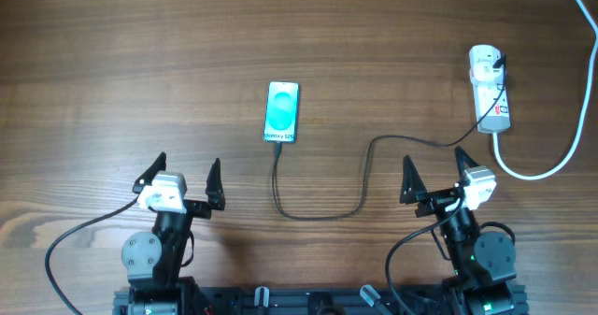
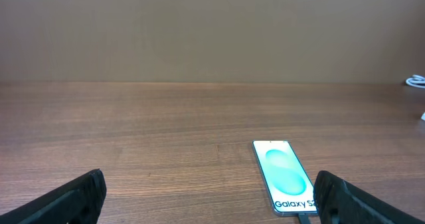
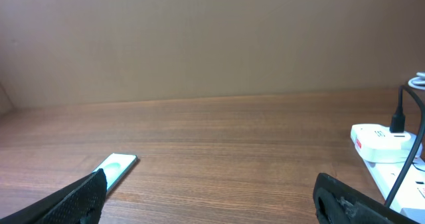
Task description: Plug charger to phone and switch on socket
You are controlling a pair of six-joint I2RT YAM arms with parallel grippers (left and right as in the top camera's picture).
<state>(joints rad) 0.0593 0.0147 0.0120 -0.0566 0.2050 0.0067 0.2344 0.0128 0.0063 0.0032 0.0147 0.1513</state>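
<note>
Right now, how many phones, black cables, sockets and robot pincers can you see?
phone: 1
black charger cable: 1
white socket: 1
pincers: 2, the left pincer and the right pincer, both open
Total: 5

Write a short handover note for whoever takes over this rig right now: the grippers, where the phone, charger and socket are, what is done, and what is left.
Left gripper: open, empty, near the table's front edge.
Right gripper: open, empty, also near the front, closer to the socket.
Phone: lies flat mid-table, screen up.
Socket: far right of the table.
Charger: its black cable runs from the socket and loops round to the phone's near edge.
Done: the connector looks seated in the phone, but the joint is too small to confirm.
Left: check that joint, then press the socket's switch. Whether it is on cannot be told.
</note>
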